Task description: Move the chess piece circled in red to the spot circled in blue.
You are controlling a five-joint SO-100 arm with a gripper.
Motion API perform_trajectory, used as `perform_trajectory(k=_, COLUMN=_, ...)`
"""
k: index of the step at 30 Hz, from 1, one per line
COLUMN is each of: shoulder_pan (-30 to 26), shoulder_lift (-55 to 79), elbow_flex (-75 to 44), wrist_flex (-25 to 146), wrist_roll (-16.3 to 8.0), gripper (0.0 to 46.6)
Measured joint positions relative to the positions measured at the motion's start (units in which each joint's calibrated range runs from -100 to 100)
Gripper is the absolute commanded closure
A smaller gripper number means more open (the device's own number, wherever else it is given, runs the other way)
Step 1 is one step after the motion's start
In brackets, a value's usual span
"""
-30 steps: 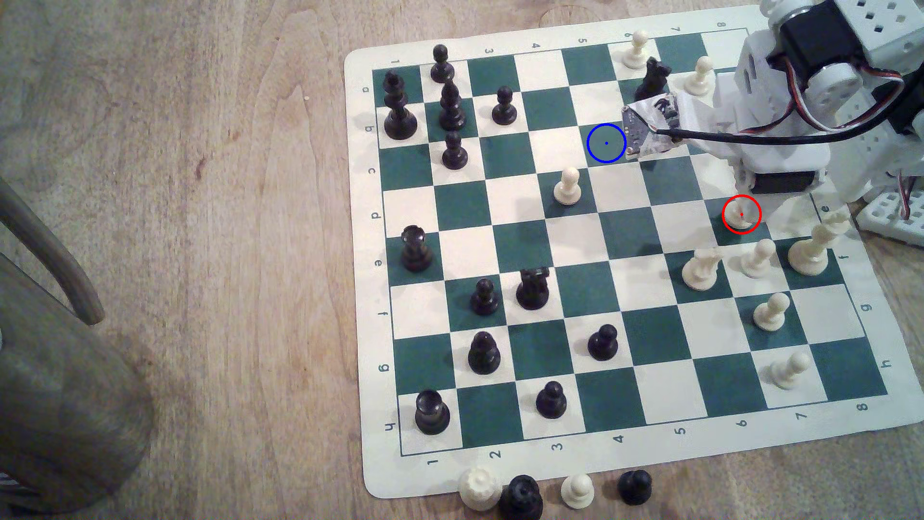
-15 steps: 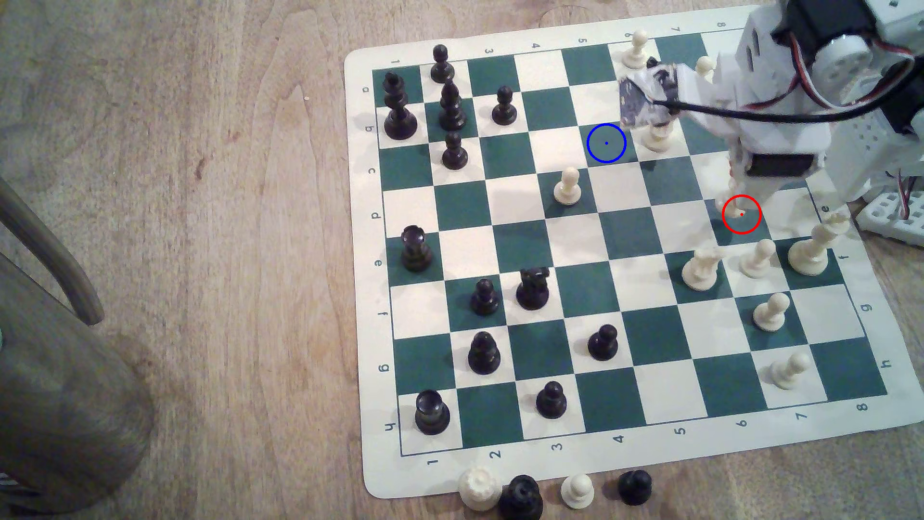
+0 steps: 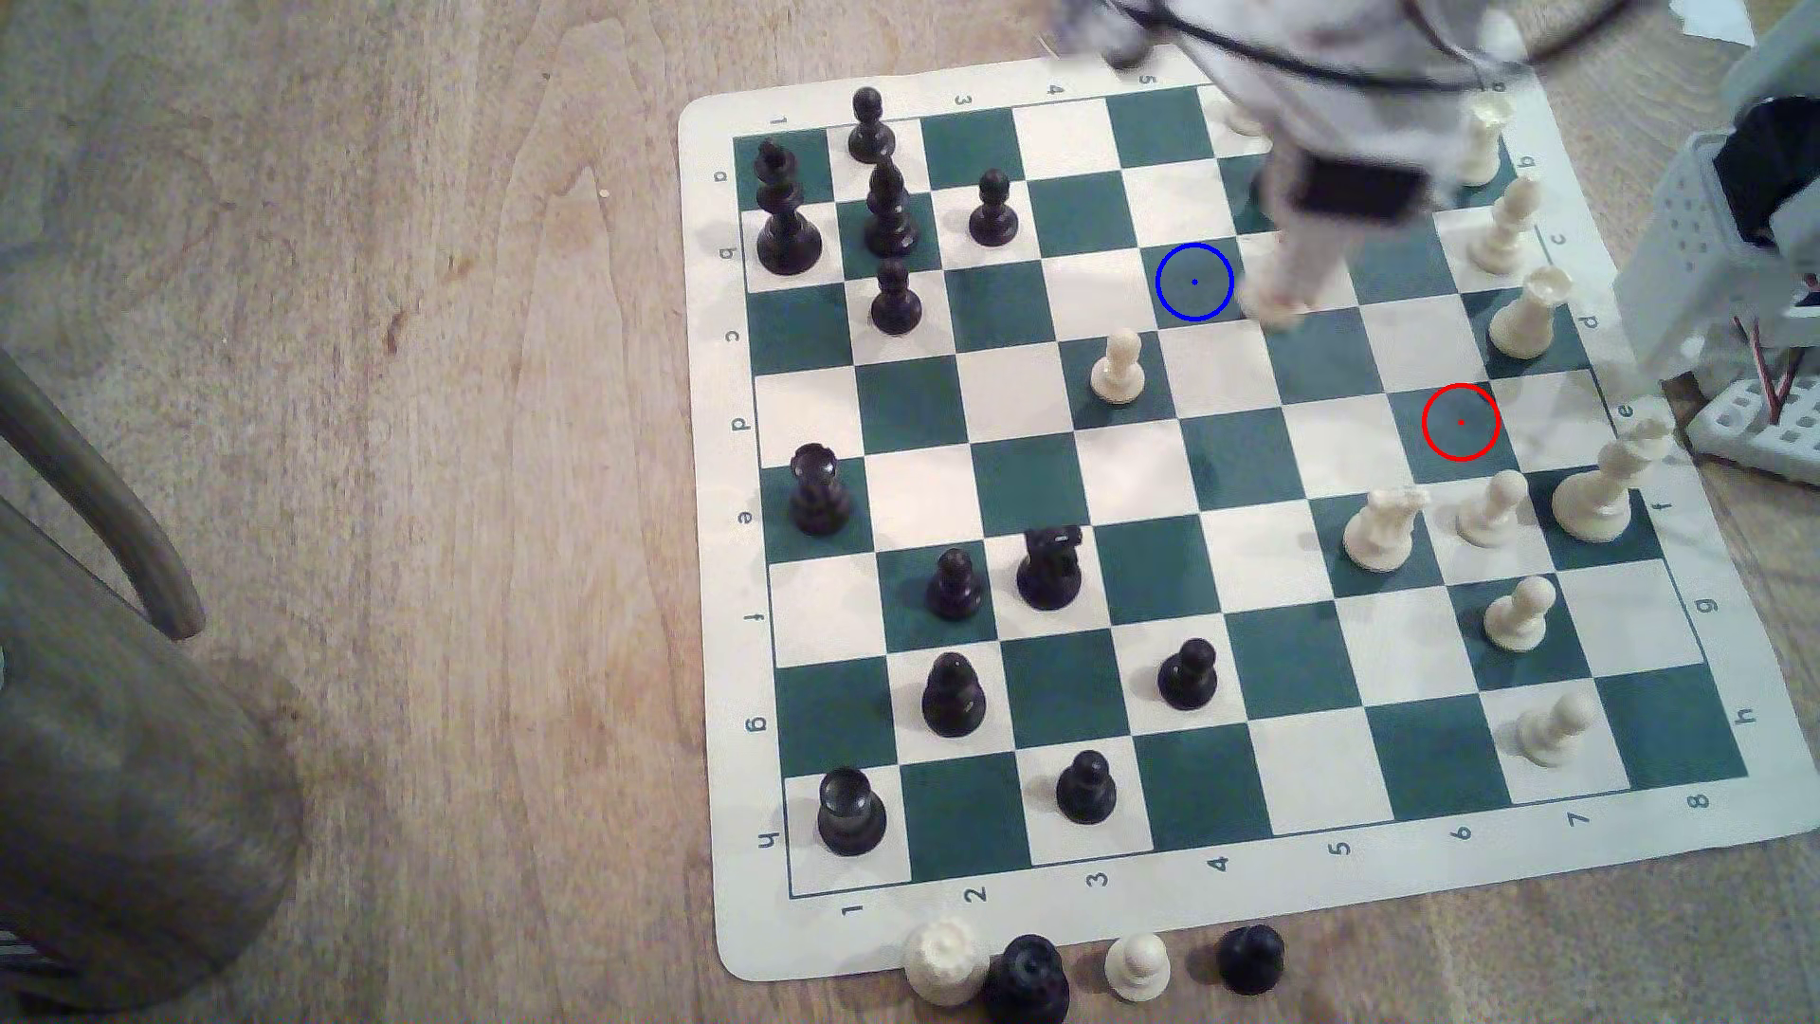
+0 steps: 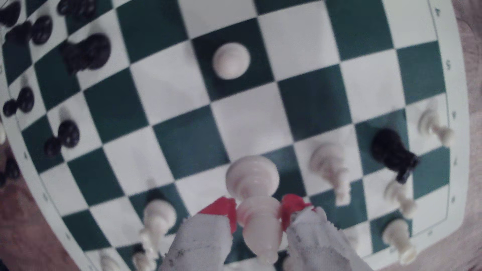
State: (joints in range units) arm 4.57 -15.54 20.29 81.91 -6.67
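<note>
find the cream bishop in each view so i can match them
Exterior view: cream bishop hangs blurred under the arm, just to the exterior view's right of the blue-ringed square.
Wrist view: bishop between the red-tipped tool fingers.
Shared landmark: lone cream pawn on green.

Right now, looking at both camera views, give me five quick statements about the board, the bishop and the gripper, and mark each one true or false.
1. The gripper is shut on the chess piece. True.
2. The chess piece stands on the red-ringed square. False: that square is bare, and the piece is in the air near the blue ring.
3. The spot has no piece on it. True.
4. A cream pawn stands on a dark green square. True.
5. The four pieces off the board's near edge are all black. False: two are cream and two black.
</note>
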Motion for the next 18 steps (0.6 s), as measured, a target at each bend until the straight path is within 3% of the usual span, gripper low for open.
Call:
perform_trajectory(k=9, shoulder_pan=8.33, shoulder_lift=11.23, elbow_flex=-2.17, wrist_flex=-5.82, wrist_roll=2.1, gripper=46.4)
perform_trajectory(k=18, shoulder_pan=9.07, shoulder_lift=16.34, elbow_flex=-2.17, wrist_flex=-9.48, wrist_roll=2.1, gripper=46.4)
